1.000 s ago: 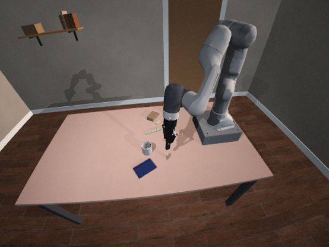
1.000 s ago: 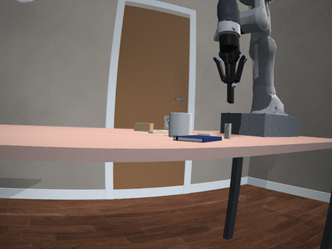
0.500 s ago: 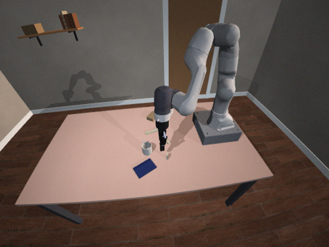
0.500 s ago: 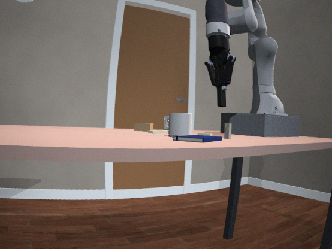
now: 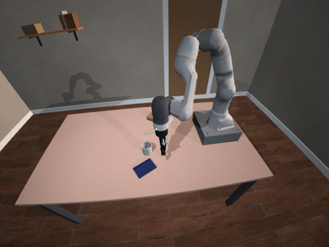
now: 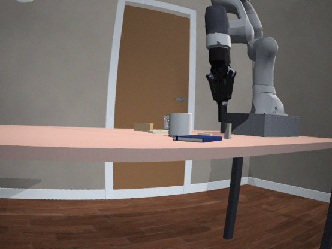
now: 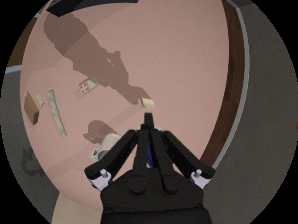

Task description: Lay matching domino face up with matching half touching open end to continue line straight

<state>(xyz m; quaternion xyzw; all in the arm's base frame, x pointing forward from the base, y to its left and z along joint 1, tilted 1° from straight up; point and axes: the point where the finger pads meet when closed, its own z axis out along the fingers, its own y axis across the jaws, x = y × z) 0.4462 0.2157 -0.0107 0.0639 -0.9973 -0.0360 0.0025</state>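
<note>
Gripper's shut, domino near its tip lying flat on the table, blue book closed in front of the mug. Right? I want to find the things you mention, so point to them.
Not quite: the domino [image 5: 167, 155] [image 6: 228, 131] [image 7: 148, 103] near the tip is standing upright, as the exterior view shows. The rest is right.

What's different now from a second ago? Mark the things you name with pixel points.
The arm has swung toward the mug [image 5: 146, 149] [image 6: 180, 124] [image 7: 109, 145], and the closed fingers [image 5: 163, 154] [image 6: 222, 121] have come down near the upright domino [image 5: 167, 156] [image 6: 228, 131] [image 7: 148, 103]. Nothing was taken hold of or let go. The upright domino, mug and blue book [image 5: 145, 168] [image 6: 207, 138] look unmoved.
</note>
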